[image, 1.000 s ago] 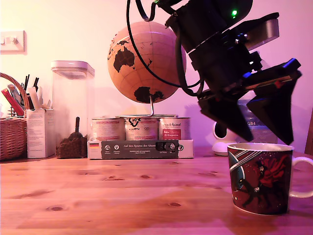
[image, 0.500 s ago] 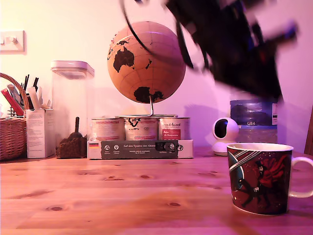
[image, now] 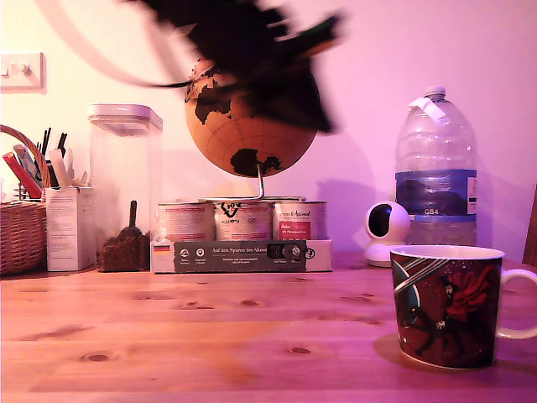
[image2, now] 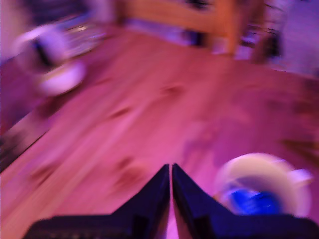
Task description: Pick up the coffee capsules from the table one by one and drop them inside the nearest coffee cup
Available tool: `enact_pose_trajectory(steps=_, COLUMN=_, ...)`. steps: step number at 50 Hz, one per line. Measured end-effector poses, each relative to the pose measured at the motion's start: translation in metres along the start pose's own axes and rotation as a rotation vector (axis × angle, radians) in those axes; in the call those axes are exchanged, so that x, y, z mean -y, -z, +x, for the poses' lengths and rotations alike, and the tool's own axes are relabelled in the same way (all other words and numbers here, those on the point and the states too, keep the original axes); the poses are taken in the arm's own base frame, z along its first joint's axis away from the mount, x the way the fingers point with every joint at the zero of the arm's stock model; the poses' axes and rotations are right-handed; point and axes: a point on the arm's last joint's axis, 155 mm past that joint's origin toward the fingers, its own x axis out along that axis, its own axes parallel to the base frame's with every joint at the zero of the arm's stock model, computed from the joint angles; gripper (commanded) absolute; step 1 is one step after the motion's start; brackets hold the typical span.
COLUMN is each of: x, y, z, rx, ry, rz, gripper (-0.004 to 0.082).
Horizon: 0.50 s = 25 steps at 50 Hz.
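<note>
One mug (image: 445, 306) sits closest to the camera, at the exterior view's right, on the pine worktop (image: 210, 336). It's glossy dark ceramic with a white rim and handle, printed with a red-haired figure and pale diagonal stripes. The wood shows plank seams and dark knots, kind of warm and grainy under the pinkish light.

From the wrist view the claw (image2: 171, 174) is two black wedge-shaped fingers pressed tip to tip, clenched with nothing between them. Just beside them is the mug's round white rim (image2: 264, 186), and down inside sits something solid blue, the coffee capsule (image2: 254, 201), though it's pretty smeared.

Farther back along the worktop's far edge: a flat dark printed box (image: 242, 254) with three labelled tins (image: 242, 221) stacked on it, a small white dome camera (image: 388, 232), and a ribbed clear plastic water bottle (image: 435, 168). Toward the exterior view's left there's a tall clear canister (image: 124, 189) with a brown heap at the bottom, a white carton (image: 69, 227) holding pens, and a wicker basket (image: 21, 227).

On top of the tins stands a cork-coloured globe (image: 243, 126) on a thin metal stem. The arm (image: 252, 50) is a black blur up high in front of it, well above the worktop.
</note>
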Motion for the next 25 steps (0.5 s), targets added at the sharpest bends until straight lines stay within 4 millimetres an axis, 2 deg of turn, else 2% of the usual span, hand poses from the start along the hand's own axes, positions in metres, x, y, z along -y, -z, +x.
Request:
enact_pose_trajectory(steps=14, x=-0.053, y=0.001, z=-0.052, rx=0.108, ry=-0.135, rz=-0.068, gripper=-0.0019)
enact_pose_trajectory(steps=25, x=-0.078, y=0.033, z=-0.08, rx=0.1, ry=-0.219, rz=-0.136, gripper=-0.0019)
